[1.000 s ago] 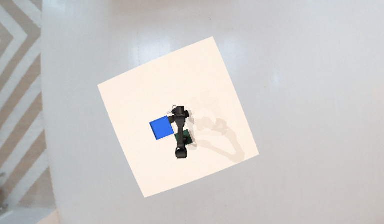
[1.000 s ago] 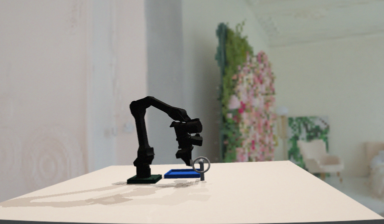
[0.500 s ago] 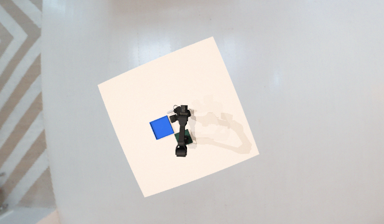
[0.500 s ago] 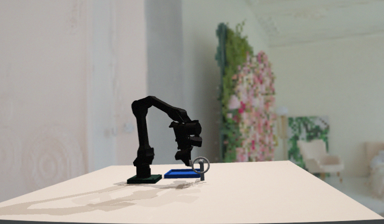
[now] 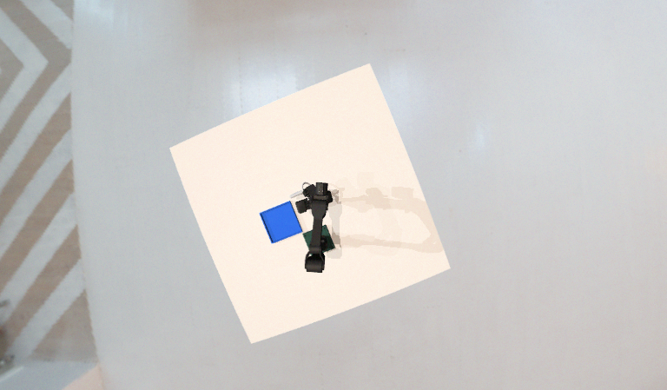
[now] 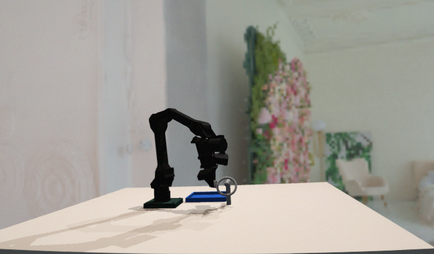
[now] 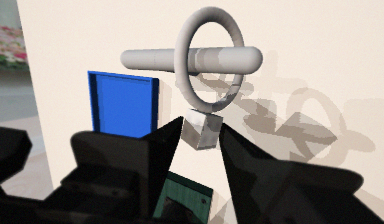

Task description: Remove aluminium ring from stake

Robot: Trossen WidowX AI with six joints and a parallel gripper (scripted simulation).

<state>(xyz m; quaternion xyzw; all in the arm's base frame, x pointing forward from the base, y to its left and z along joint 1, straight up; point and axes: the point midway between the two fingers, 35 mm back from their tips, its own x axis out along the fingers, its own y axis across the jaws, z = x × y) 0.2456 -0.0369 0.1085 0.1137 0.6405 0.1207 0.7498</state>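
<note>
The grey ring point(image 7: 180, 76) point(image 6: 217, 187) point(image 5: 303, 185) stands roughly upright around the stake's cross-bar point(image 7: 145, 59) point(image 5: 295, 195). In the wrist view the bar passes through the ring's opening, and its rounded right end sticks out beyond the ring. My gripper point(image 7: 201, 123) point(image 6: 214, 184) is shut on the ring's block-shaped tab point(image 7: 201, 129), below the ring in the wrist view. The steel stake point(image 6: 228, 199) stands upright; its foot is hidden in the wrist view. The blue tray point(image 5: 280, 221) point(image 6: 204, 197) point(image 7: 124, 104) is empty and lies to the left in the wrist view.
The arm's dark green base plate point(image 5: 328, 232) point(image 6: 177, 202) point(image 7: 202, 194) sits beside the tray. The pale square table top point(image 5: 235, 169) point(image 6: 287, 219) carries everything, and arm shadows fall across it. Part of the arm covers the stake in the top view.
</note>
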